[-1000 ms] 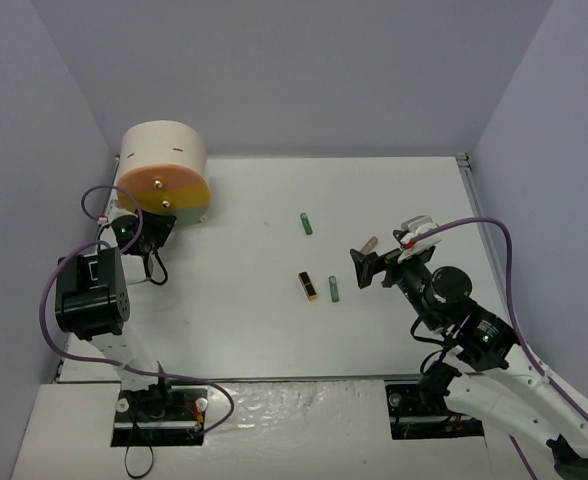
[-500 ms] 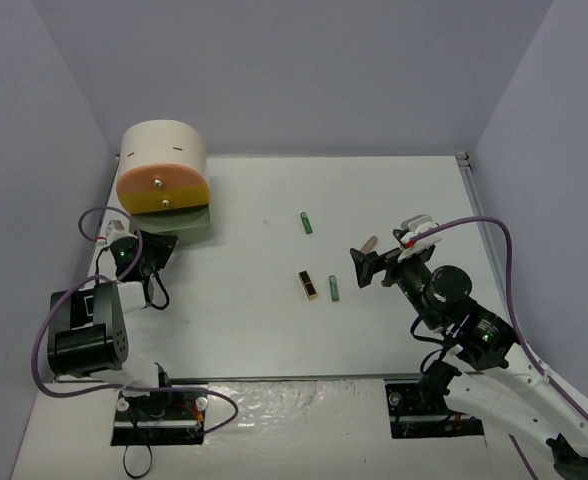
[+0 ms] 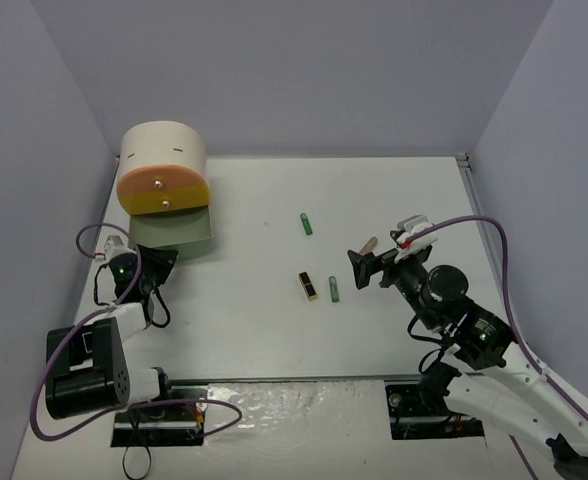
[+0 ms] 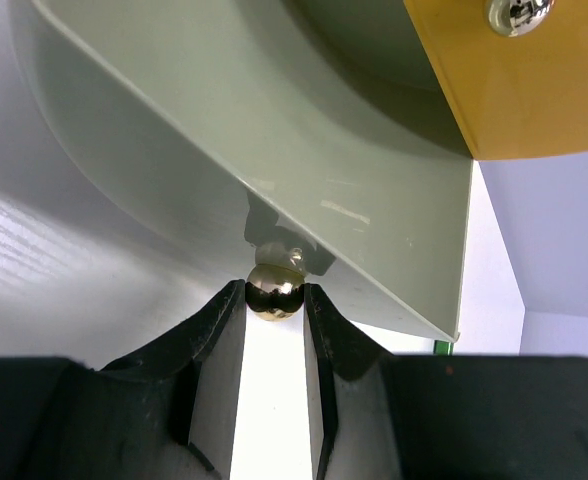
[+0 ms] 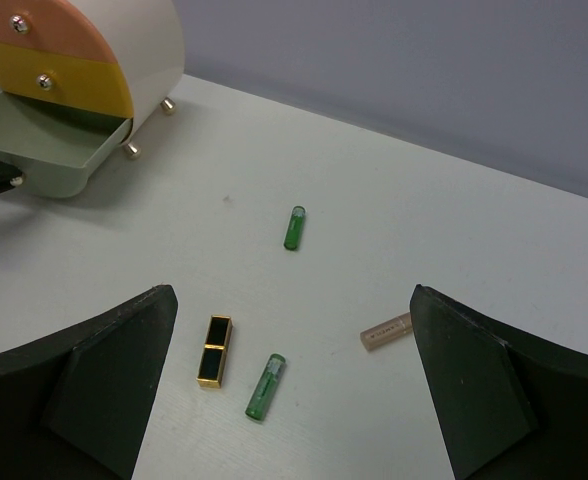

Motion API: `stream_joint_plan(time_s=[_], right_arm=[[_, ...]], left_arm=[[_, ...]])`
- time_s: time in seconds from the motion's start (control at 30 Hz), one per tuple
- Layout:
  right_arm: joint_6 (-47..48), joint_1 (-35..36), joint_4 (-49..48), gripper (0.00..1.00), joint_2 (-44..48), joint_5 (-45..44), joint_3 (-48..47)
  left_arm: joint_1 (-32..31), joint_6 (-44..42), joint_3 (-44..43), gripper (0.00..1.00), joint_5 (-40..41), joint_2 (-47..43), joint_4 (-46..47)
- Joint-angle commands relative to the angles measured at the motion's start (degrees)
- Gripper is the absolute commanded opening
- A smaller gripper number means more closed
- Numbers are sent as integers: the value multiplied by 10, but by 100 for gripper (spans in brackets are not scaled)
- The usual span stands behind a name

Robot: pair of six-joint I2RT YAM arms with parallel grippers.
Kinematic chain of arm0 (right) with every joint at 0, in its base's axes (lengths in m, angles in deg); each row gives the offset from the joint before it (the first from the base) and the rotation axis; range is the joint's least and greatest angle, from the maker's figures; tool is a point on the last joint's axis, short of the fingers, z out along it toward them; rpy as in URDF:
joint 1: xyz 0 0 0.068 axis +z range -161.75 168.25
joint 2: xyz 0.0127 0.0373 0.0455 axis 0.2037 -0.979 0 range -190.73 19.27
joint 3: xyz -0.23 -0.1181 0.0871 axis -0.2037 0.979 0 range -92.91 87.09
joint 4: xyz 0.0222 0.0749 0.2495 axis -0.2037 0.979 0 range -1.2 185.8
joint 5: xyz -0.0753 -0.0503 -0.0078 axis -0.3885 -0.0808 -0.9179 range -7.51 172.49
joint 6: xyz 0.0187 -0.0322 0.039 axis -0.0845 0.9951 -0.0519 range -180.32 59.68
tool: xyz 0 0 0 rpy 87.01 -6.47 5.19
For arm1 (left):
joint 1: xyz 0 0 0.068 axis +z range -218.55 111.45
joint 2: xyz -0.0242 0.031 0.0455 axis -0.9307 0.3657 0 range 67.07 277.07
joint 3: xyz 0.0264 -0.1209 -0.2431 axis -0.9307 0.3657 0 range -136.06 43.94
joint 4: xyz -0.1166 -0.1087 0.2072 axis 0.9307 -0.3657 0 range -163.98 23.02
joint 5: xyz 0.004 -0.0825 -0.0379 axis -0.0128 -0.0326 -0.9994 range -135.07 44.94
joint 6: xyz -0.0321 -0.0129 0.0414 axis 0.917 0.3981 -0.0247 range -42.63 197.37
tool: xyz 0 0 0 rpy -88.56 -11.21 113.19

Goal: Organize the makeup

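Gold-black tube (image 5: 214,351) lies ahead of the spread right claw (image 5: 291,297); left claw (image 4: 274,300) clamps drawer knob (image 4: 275,286).

Soft, even light falls from above, shadows are faint, the worktop (image 3: 274,320) shows mild glare, and my left gripper (image 4: 274,298) looms dark, slightly blurred.

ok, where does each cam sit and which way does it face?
Top external: above, behind the bases, looking down on the table; both arms show.
Left wrist: on left arm, facing the green drawer; left pincer grips its knob.
Right wrist: on right arm, facing the drum box; right pincer open.
Shared: top and right wrist both show the gold-black tube.
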Motion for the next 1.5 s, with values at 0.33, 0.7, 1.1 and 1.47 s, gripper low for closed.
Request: stream_joint_plan(time_s=[0.33,0.7,1.1,1.47], right_arm=[[-7,4,-49,100,-18,8,-8],[-12,4,-40,100,-32,10,-13],[-45,3,-8,100,-43,-32,-19],[-76,0,26,100,-36,-63,-19]], left_arm=[[-2,-14,-1,39,4,-54,-43],[-3,-32,-39,68,1,-165,-201],[-103,-161,-228,89,88,-297,-586],[-528,-96,-392,95,360,-79,-655]])
